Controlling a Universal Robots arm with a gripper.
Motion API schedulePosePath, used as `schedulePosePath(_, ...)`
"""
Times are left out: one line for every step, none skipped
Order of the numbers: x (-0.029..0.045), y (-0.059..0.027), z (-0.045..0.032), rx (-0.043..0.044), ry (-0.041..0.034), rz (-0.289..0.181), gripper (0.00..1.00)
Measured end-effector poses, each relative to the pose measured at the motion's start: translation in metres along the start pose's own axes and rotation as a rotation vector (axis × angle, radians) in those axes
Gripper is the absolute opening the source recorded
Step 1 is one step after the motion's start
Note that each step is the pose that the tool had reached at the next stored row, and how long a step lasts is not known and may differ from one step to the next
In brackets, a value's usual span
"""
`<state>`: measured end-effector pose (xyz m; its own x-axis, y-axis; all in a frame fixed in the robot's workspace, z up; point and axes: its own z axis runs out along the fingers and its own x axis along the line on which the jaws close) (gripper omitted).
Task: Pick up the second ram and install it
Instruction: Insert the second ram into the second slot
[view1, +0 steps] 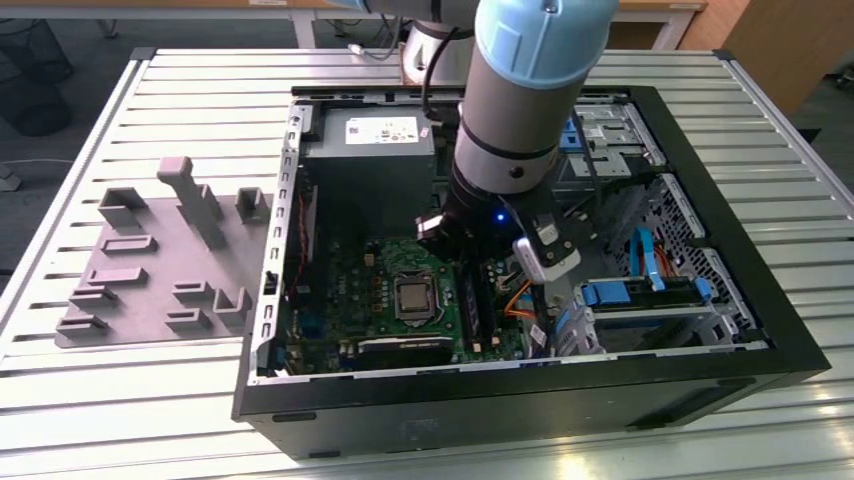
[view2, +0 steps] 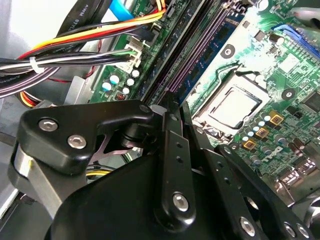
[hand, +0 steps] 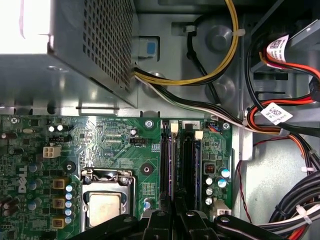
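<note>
On the exterior view's left, a grey fixture plate (view1: 160, 270) with raised blocks lies on the slatted metal desk (view1: 174, 80), just beside an open computer case (view1: 747, 330). Inside the case, the green motherboard (view1: 354, 290) lies flat, with the square processor socket (view1: 416, 297) near its middle. The robot arm (view1: 527, 90) comes down into the case just to the exterior view's right of that socket. The gripper (hand: 175, 212) sits low over the far end of the long memory slots (hand: 187, 165). In the second wrist view its black fingers (view2: 172, 150) are drawn together with hardly any gap at the tips. The second ram (hand: 172, 165) stands on edge in the slot row in the first wrist view. It shows as a thin strip running straight away from the fingertips, and its near end lies right at them. I cannot tell whether the tips pinch the stick or just rest on its top edge. Further toward the exterior view's right are bundled coloured cables (hand: 295, 135) and the drive cage with blue clips (view1: 641, 290).
</note>
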<state>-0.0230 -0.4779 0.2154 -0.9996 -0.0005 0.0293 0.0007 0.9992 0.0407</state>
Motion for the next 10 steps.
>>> schedulePosePath(0.0, -0.0002, 0.0003, 0.0004, 0.0, 0.0, 0.14)
schedulePosePath(0.0, -0.0004, 0.0004, 0.0008, 0.0, 0.0, 0.14)
schedulePosePath(0.0, -0.0009, 0.0005, 0.0013, 0.0, 0.0, 0.14)
schedulePosePath(-0.0001, -0.0013, 0.0006, 0.0016, 0.0, 0.0, 0.14)
schedulePosePath(-0.0001, -0.0017, 0.0007, 0.0018, 0.0, 0.0, 0.14)
schedulePosePath(-0.0001, -0.0023, 0.0008, 0.0019, -0.0001, 0.0, 0.14)
schedulePosePath(0.0, -0.0027, 0.0009, 0.0022, 0.0, 0.0, 0.14)
schedulePosePath(0.0, -0.0031, 0.0011, 0.0022, -0.0001, 0.0, 0.14)
schedulePosePath(-0.0001, -0.0033, 0.0014, 0.002, -0.0001, 0.0, 0.14)
schedulePosePath(-0.0002, -0.0035, 0.0016, 0.0022, 0.0, 0.0, 0.14)
